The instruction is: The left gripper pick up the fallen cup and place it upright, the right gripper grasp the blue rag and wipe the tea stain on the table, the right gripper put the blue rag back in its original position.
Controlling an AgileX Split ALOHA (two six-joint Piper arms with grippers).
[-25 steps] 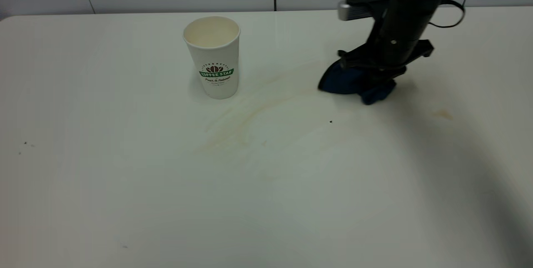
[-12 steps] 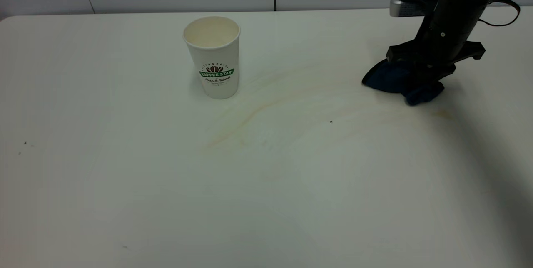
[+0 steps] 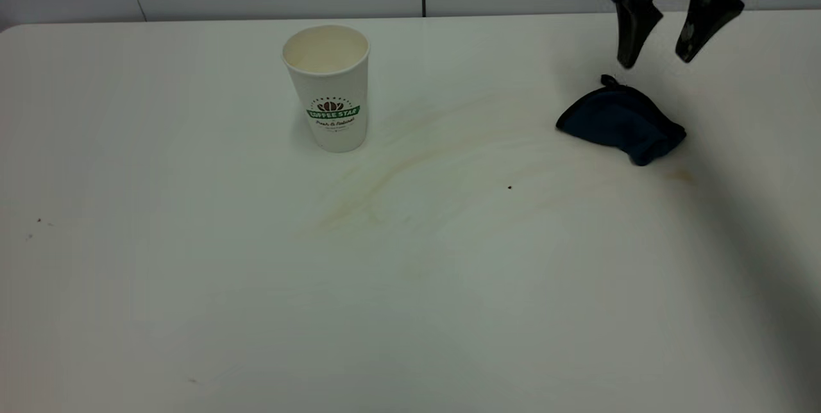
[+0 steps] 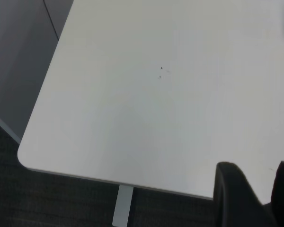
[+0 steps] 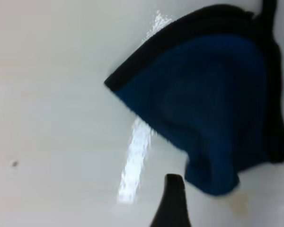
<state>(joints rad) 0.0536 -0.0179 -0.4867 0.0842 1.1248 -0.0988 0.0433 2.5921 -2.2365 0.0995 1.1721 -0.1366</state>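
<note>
Now the table (image 3: 192, 310) is filling the frame, faint tan streaks of the tea stain (image 3: 385, 176) lingering at its middle. Upper centre-left, the cup (image 3: 328, 87) is standing upright. The right gripper (image 3: 660, 57) — clamped on the blue rag (image 3: 619, 121) half a second ago — is hanging spread above it at upper right, leaving the rag crumpled on the table, so the return looks done. At the frame's lower right in the left wrist view, the left gripper (image 4: 255, 198) is idling over a table corner — its fingers too cropped to judge.

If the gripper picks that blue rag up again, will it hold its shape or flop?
Probably flop: the blue rag lies crumpled, one edge folded under, so it looks soft. It likely weighs little, being thin cloth. It may drag rather than slide when pushed, since it sits slumped on the table.
</note>
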